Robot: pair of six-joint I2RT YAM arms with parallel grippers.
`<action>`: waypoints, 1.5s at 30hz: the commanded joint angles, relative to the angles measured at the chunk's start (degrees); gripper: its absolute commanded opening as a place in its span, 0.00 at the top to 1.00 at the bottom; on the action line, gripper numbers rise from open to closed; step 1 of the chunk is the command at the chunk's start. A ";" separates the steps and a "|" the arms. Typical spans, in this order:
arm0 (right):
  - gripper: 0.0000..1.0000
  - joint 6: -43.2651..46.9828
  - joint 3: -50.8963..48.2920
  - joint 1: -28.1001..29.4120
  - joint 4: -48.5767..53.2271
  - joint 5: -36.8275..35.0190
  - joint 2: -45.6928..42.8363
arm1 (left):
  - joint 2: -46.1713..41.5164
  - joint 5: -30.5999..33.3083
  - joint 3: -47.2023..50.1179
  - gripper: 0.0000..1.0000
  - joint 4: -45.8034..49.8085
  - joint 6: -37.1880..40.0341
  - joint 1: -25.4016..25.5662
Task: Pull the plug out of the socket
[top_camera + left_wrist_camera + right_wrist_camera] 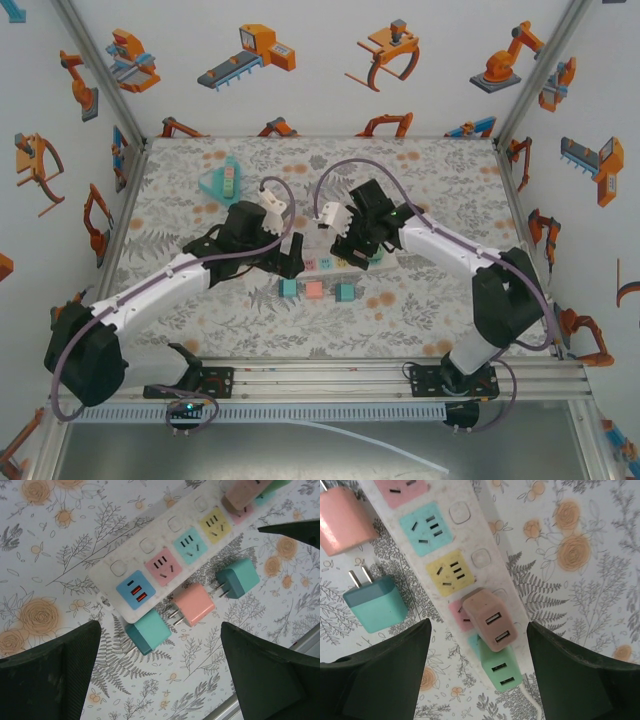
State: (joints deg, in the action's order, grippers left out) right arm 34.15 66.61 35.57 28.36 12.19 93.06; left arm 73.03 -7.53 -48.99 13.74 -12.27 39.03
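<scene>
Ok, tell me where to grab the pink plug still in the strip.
Pinch the pink plug by its long flat sides, from above: it stands upright in the strip, and the green plug crowds one end, so close across the strip's width.

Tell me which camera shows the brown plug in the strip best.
Right wrist: the brown plug sits centred between the open fingers, its two USB ports facing the lens, plugged into the strip. Left wrist catches just part of it at the top edge. From the top camera it is too small to make out.

no readable text, labels, brands or numbers on any surface; nothing legible
</scene>
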 commanded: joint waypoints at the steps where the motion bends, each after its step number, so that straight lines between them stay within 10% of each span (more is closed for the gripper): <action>1: 0.31 1.59 2.14 -0.59 2.75 -1.54 1.32 | 2.54 -2.13 -1.07 0.03 -0.28 -2.67 -0.93; 12: 0.54 5.34 2.09 -0.59 3.35 1.31 3.40 | 11.82 -2.32 -4.77 0.02 -2.86 -3.96 -1.78; 45: 0.71 9.97 3.28 -0.59 2.01 7.99 0.48 | 27.02 10.42 -9.94 0.19 4.03 -6.21 -0.17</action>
State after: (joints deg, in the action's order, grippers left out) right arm 43.40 67.26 34.87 30.85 18.15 95.96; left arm 97.56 -1.76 -58.43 13.37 -19.29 38.00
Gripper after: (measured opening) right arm 0.357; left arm 0.816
